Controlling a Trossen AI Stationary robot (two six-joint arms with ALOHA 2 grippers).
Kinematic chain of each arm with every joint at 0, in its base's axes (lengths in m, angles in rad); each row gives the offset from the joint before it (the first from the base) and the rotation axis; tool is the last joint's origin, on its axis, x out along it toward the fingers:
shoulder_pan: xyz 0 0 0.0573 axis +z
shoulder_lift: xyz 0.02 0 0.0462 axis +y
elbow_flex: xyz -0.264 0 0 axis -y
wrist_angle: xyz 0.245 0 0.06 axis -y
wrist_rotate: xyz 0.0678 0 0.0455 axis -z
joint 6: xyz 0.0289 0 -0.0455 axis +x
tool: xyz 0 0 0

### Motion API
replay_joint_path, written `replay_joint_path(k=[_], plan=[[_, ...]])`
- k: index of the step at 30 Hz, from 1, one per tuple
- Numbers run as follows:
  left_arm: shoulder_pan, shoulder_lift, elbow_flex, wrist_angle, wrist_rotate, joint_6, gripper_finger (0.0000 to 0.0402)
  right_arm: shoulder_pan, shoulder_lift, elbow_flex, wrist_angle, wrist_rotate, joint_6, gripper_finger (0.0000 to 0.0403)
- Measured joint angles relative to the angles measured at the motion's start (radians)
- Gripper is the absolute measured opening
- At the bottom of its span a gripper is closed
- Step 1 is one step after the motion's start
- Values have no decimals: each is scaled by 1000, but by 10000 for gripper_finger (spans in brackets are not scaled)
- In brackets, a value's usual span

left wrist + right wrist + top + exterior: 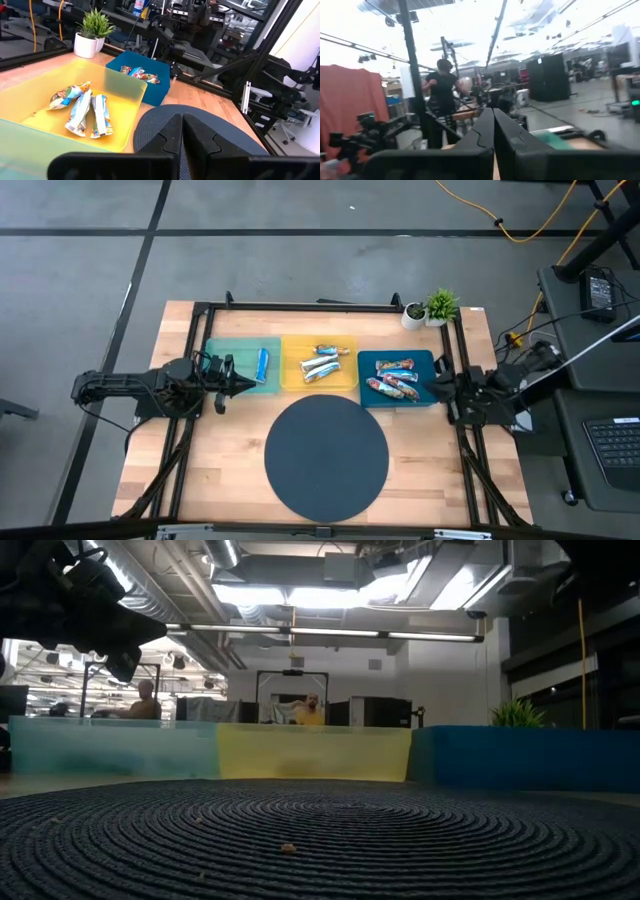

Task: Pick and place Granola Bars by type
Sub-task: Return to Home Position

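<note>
landmark: the round dark mat (326, 457) is lying at the table's middle; every place below is given from it.
trays: three are standing in a row touching each other along the mat's far edge, on the potted plant's (441, 306) side.
teal tray (245, 350): it is sitting off the mat's far left.
yellow tray (296, 345): it is sitting straight beyond the mat, between the other two.
blue tray (368, 362): it is sitting off the mat's far right.
granola bars: all are lying inside the trays and the mat is carrying none of them.
blue bar (263, 364): it is lying alone in the teal tray's part nearest the yellow one.
silver-white bars (323, 364): a loose cluster is lying in the yellow tray, some overlapping.
red-brown bars (393, 383): several are lying together in the blue tray.
left gripper (245, 384): it is hanging off the mat's far left, over the teal tray's near corner, fingers clenched together and gripping nothing.
right gripper (432, 383): it is hanging off the mat's far right, at the blue tray's outer edge, fingers pressed together, empty.
crumb (288, 848): a small speck is resting on the mat's weave.
room: a person in dark clothes (442, 95) is standing far beyond the table.
</note>
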Motion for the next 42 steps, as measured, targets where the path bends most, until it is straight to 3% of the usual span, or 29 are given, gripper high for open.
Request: replay_joint_path(k=[3, 10, 15, 21, 27, 35, 42], plan=[[0, 0, 0, 0, 0, 0, 7, -83, 24, 7, -2, -57, -2, 1], [0, 0, 0, 0, 0, 0, 10, -317, 23, 7, -110, -337, 105, 1], [0, 0, 0, 0, 0, 0, 6, -382, 18, 7, -218, -481, 160, 1], [0, 0, 0, 0, 0, 0, 10, -384, -80, 7, -352, -501, 134, 0], [0, 0, 0, -5, 0, 0, 7, -390, -98, 31, -376, -435, 23, 1], [0, 0, 0, 0, 0, 0, 11, -404, -97, 28, -559, -565, 141, 1], [0, 0, 0, 0, 0, 0, 6, -406, -98, -14, -615, -557, 143, 2]])
